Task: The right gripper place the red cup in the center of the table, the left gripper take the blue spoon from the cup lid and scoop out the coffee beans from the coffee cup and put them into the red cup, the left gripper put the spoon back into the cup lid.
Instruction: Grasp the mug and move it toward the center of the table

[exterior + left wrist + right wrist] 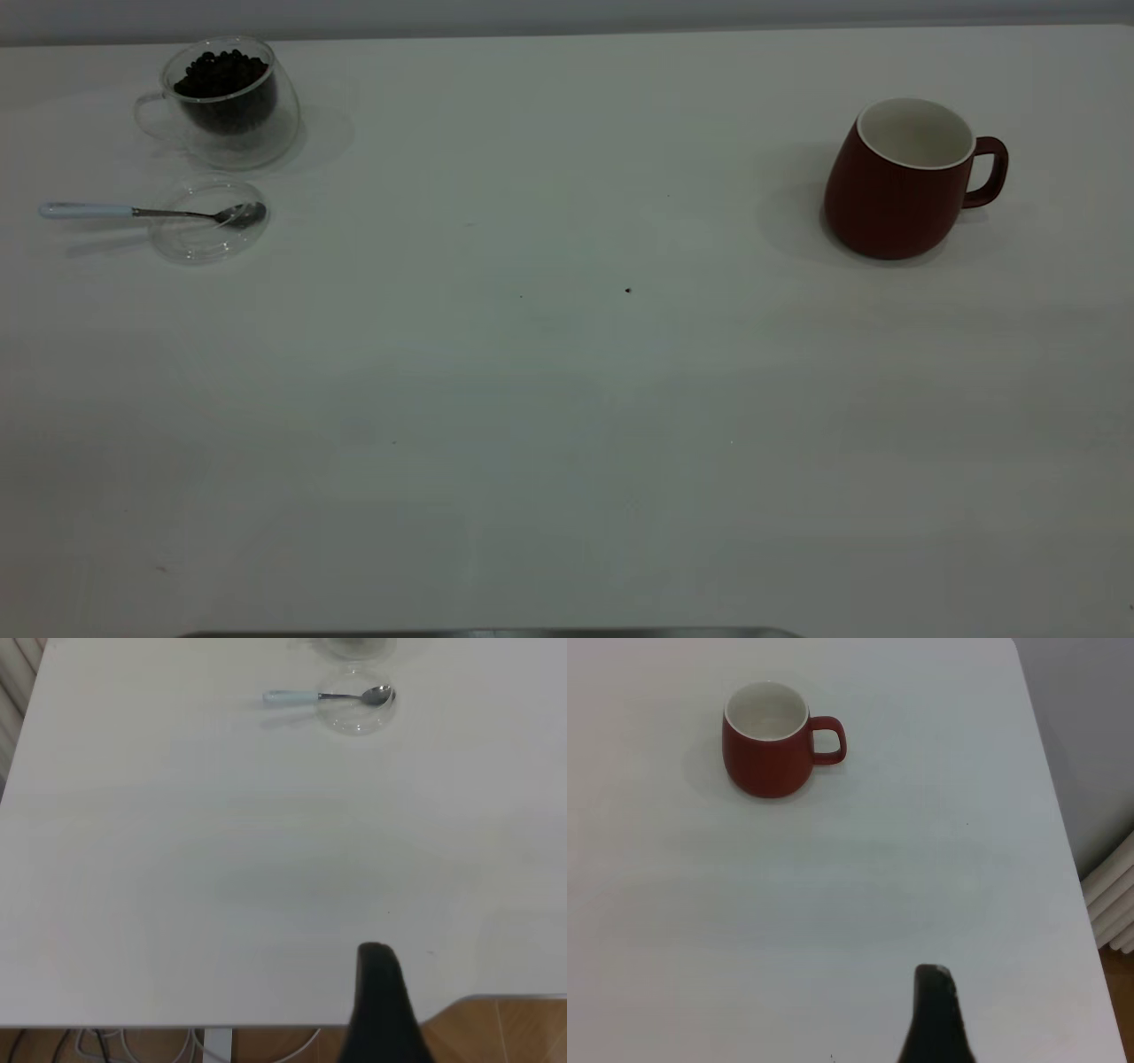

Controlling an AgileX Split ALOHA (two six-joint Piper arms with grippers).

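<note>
The red cup (895,186) stands upright at the table's (567,399) far right, handle pointing right, nothing inside it. At the far left the clear coffee cup (232,106) holds the coffee beans (221,75). In front of it lies the cup lid (208,232), with the blue spoon (151,212) resting bowl-in-lid and its pale handle pointing left. Neither arm shows in the exterior view. My left gripper (376,950) is a single shut black tip near the table's front edge, far from the spoon (323,696). My right gripper (934,971) looks the same, well short of the red cup (769,744).
A tiny dark speck (628,290) lies near the table's middle. Wooden floor (505,1032) shows past the table's near edge in the left wrist view. A white radiator (1112,904) stands beyond the table's right side.
</note>
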